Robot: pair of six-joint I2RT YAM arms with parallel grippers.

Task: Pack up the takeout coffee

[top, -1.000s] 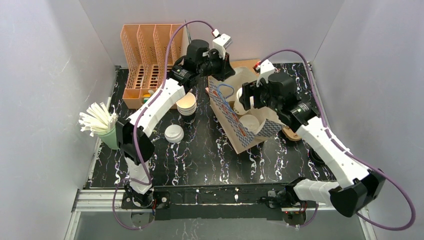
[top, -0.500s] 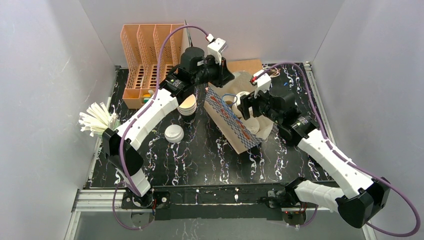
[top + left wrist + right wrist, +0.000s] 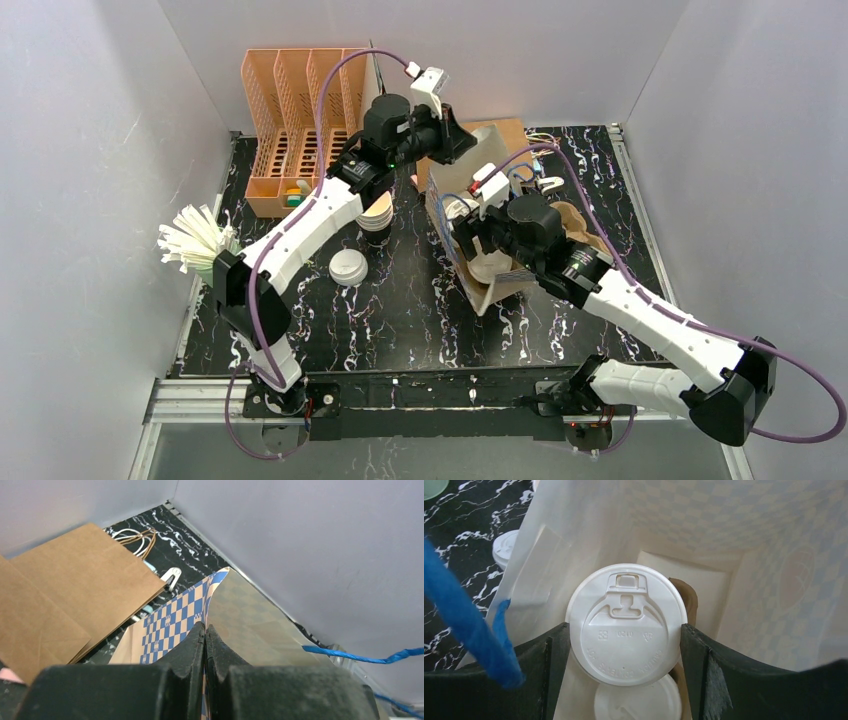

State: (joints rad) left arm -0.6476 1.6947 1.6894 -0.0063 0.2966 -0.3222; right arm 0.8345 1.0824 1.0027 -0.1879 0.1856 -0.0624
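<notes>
Right end effector (image 3: 625, 647) is down inside the bag, jaws set wide and clamped either side of a small white paper cup with a round white plastic lid (image 3: 624, 615). Just below it in the wrist view sits a second white-lidded cup (image 3: 639, 706). A sliver of the brown moulded-pulp tray (image 3: 688, 596) peeks out beside the held lid. So the coffee is inside the blue-and-white checked paper bag (image 3: 734, 525), not out on the table (image 3: 400, 320). Over on the other side, the left end effector (image 3: 205, 630) is pinched tight on the bag's top edge, holding the mouth open.

Now the dangers. The whole load looks to hang from a grip on one cup. Squeeze at the lid's rim and the lid could pop, or the tray could sag and tilt the other cup. Let go too high and the pair drops and tips. That thin paper edge in the left pinch could slip or tear, and the bag would fold onto the cups. The blue cord handle (image 3: 459, 615) crosses in front of one jaw, a snag risk on the way out.

What can't be made out: the cup bodies are hidden under their lids, and the second lid is cut off by the frame. Whether the tray touches the bag's floor, I cannot tell. From above, the right arm covers the bag's mouth.
</notes>
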